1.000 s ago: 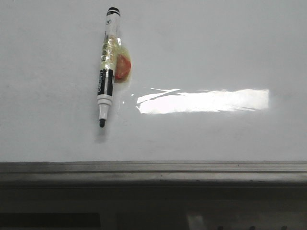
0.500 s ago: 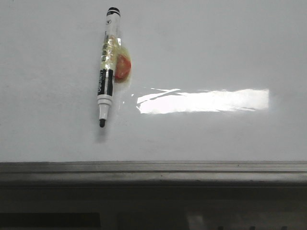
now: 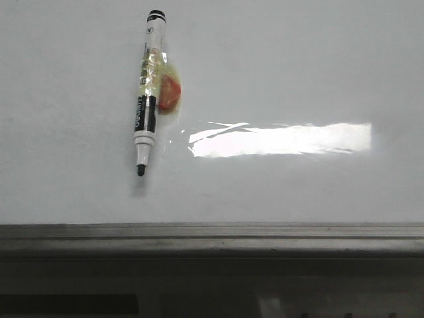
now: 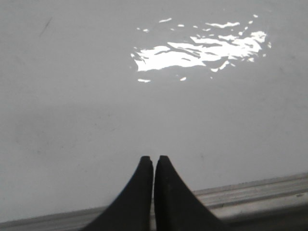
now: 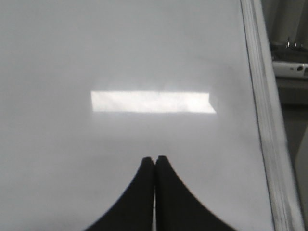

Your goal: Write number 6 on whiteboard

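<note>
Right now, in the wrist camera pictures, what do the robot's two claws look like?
Only the fingers show. The left claw has two matte black fingers, broad at the base and curving to narrow, blunt tips. The right claw has the same black curved fingers. No cables, markings or labels are visible, and the arms themselves are out of view.

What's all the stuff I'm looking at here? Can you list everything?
whiteboard: one, glossy white with a grey metal edge strip, fills the front view; nothing written on it
marker: one, black and white, uncapped, lying on the board's left part, tip toward the near edge
tape patch: one, yellowish with a red spot, stuck beside the marker's barrel
left gripper: one, black, shut, empty, over the board
right gripper: one, black, shut, empty, over the board
</note>
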Motion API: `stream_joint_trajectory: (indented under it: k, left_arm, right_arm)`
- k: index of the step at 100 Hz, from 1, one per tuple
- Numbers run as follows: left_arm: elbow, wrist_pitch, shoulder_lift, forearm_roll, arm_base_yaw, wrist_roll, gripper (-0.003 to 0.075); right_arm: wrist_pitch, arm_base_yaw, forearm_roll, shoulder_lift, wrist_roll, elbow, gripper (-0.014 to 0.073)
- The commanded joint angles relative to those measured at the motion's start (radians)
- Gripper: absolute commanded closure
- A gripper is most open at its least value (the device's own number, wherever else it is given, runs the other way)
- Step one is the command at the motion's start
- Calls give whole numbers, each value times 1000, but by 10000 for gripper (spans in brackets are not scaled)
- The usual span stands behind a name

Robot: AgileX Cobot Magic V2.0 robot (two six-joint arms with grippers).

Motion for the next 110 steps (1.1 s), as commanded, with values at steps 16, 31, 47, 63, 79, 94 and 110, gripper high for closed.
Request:
stream_joint_trajectory:
  k: [16,31,47,63,79,94,110]
  left_arm:
    - [22,-308,-29,-475,0,-11,741]
    - [22,-348,-29,-812,0,-11,741]
    - [-9,-317,-29,-856,0,-9,741]
    - [-165,-103,33,-627,0,6,741]
    - [-376,127,226,-437,0,12,726]
    - [-514,288,404,-432,0,106,471]
    - [-566,374,526,-475,-39,195,267]
  right_arm:
    - [-246,1,405,-17,13,15,657]
    - [-236,1,537,-17,13,10,657]
    - [-42,1,539,-17,11,-117,657]
    - [370,1,471,38,-92,-367,657]
    - [666,1,465,173,-283,-567,657]
    - [736,13,480,260,-285,-661,577]
    - [766,36,491,261,-285,-696,307]
